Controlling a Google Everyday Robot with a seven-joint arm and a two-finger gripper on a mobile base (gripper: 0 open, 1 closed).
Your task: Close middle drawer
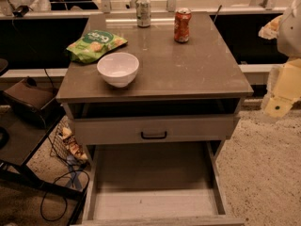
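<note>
The middle drawer point(153, 204) is pulled far out of the grey-brown cabinet toward the camera. It is a long plain tray with nothing in it. Its front runs along the bottom edge of the view and its handle is hidden. Above it, the top drawer point(113, 128) with a small black bar handle point(154, 135) is shut under the cabinet top point(188, 69). My gripper point(278, 105), on a pale arm, hangs at the far right edge. It is beside the cabinet's right front corner, apart from both drawers.
On the cabinet top stand a white bowl point(118, 68), a green snack bag point(95, 44), a silver can point(143, 11) and an orange can point(182, 25). A wire basket of snacks point(69, 145), cables and a black frame point(21, 149) sit on the floor at left.
</note>
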